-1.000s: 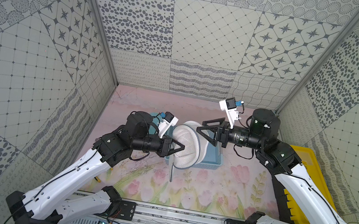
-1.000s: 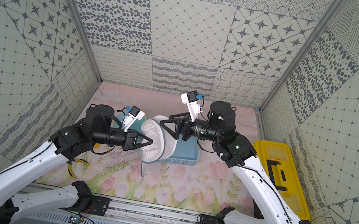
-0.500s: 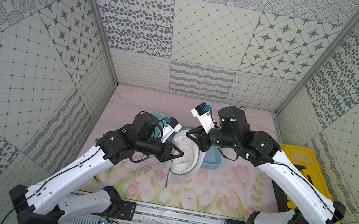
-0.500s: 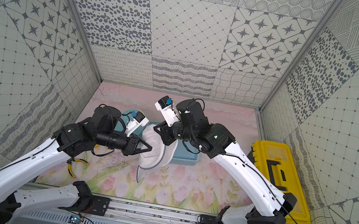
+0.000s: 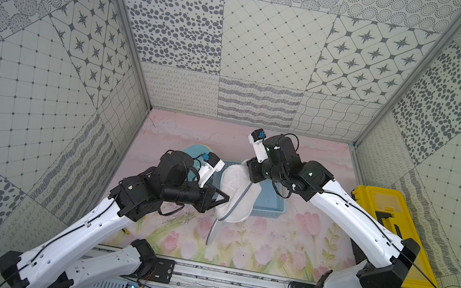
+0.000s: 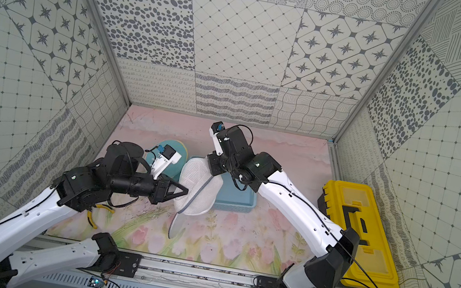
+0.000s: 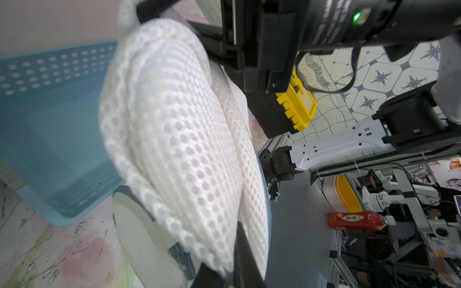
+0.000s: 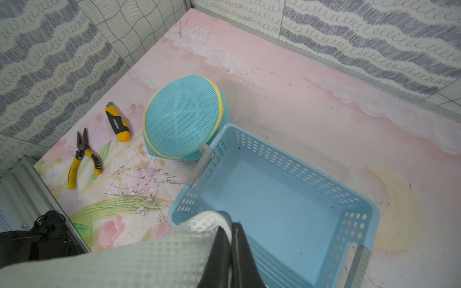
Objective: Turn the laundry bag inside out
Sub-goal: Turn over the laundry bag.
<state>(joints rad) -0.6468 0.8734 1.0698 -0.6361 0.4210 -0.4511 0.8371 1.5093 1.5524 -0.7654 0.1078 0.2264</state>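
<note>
Two grips carry everything here: the white mesh laundry bag hangs in the air between the arms, above the near side of the blue basket. A grey-trimmed flap dangles below it toward the worktop; whether the flap's tip touches down I cannot tell. The left pincer is clenched on the side of the bag nearest its arm. The right pincer is clenched on a small fold at the bag's far upper edge, its fingers pressed almost flat together.

The weakest point is probably that right-hand fold. It looks like a thin bite of slippery mesh, so a sharp pull apart could drag it free and leave the bag swinging from one side. If either grip has caught both layers rather than one, the mouth would stay shut and pulling would only stretch the bag instead of turning it. Open mesh can also snag on a fingertip when it is let go.

The loose flap could hook on the basket's rim if the bag is lowered or swept across it. The two wrists sit close together, so a twist to roll the fabric risks them knocking.

The teal mesh pouch lies against the basket, close beside the bag; further out, the pliers, the utility knife and the yellow toolbox lie well apart from the bag and seem unlikely to interfere
</note>
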